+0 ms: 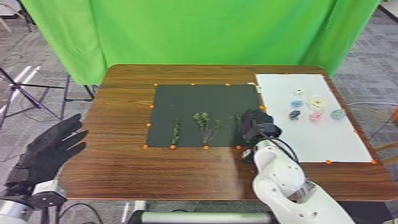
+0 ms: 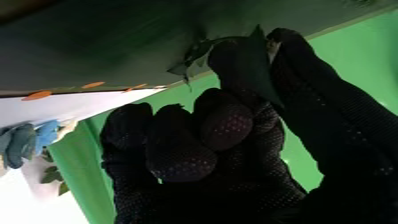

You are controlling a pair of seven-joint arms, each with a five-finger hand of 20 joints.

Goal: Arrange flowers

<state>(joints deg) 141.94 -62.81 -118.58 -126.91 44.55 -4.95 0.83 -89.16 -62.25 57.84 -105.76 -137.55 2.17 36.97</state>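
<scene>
Right hand (image 1: 258,122) is pinching a leafy green sprig (image 2: 197,52) between thumb and finger, other fingers curling; it's hovering by the right edge of the black mat (image 1: 182,100). Green stems (image 1: 176,134) are lying on the mat, left of that hand. Flower heads, incl. a cream flower (image 1: 316,103) and a pink flower (image 1: 315,116), are sitting on the white sheet (image 1: 320,145). Left hand (image 1: 40,155) is waiting beside the table's left edge, fingers spreading.

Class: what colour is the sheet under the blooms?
The sheet is white, clearest in the head view.
</scene>
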